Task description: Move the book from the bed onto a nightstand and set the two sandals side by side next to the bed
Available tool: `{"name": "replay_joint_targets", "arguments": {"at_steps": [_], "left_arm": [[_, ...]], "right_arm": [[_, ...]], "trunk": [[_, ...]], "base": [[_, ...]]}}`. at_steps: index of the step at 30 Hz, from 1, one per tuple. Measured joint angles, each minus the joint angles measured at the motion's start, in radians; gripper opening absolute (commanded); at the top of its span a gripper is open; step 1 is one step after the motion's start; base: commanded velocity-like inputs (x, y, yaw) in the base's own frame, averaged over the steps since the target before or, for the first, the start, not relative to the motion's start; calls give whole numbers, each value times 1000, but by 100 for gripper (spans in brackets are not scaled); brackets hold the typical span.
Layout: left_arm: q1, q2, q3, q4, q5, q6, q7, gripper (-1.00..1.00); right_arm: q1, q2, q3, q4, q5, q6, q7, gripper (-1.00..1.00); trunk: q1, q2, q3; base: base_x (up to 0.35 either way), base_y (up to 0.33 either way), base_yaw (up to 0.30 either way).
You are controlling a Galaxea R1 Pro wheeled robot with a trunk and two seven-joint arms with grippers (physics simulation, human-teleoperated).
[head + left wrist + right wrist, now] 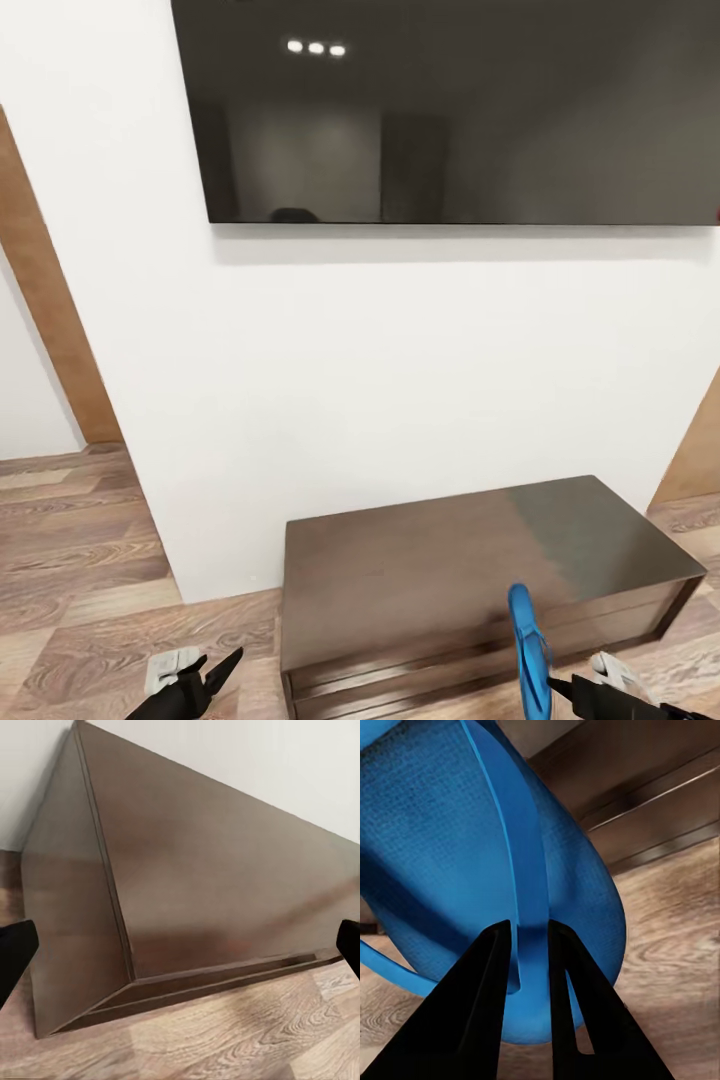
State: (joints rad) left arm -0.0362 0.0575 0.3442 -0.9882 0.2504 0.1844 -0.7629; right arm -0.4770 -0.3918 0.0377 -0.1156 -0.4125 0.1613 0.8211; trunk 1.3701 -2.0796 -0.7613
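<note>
A bright blue sandal (528, 640) hangs upright in my right gripper (562, 688), in front of the low dark-wood bench. In the right wrist view the two black fingers (487, 975) are shut on the sandal's thin blue strap (526, 907), with the sole (435, 855) just behind it. My left gripper (208, 678) hovers low over the floor to the left of the bench. Its jaws stand wide apart with nothing between them (180, 949). The book, the bed and the nightstand are out of view.
A long low dark-wood bench (420, 560) stands against a white wall (400, 360), directly ahead and close to both grippers. A large black screen (450, 110) hangs above it. Wood-plank floor (80, 600) stretches left; a tan door frame (50, 300) is at the far left.
</note>
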Motion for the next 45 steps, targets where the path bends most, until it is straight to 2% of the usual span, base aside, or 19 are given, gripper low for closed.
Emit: {"name": "replay_joint_targets", "arguments": {"at_steps": [23, 28, 37, 45], "left_arm": [[0, 0, 0, 0, 0, 0, -2, 100], [0, 0, 0, 0, 0, 0, 0, 100], [0, -1, 0, 0, 0, 0, 1, 100], [0, 0, 0, 0, 0, 0, 0, 100]], "right_arm": [[0, 0, 1, 0, 1, 0, 0, -100], [0, 0, 2, 0, 1, 0, 1, -100], [0, 0, 2, 0, 1, 0, 2, -100], [0, 0, 1, 0, 0, 1, 0, -100]], "trunk": [[0, 0, 0], [0, 0, 0], [0, 0, 0], [0, 0, 0]], "base": [[1, 0, 290], [182, 0, 280], [294, 0, 44], [40, 0, 172]]}}
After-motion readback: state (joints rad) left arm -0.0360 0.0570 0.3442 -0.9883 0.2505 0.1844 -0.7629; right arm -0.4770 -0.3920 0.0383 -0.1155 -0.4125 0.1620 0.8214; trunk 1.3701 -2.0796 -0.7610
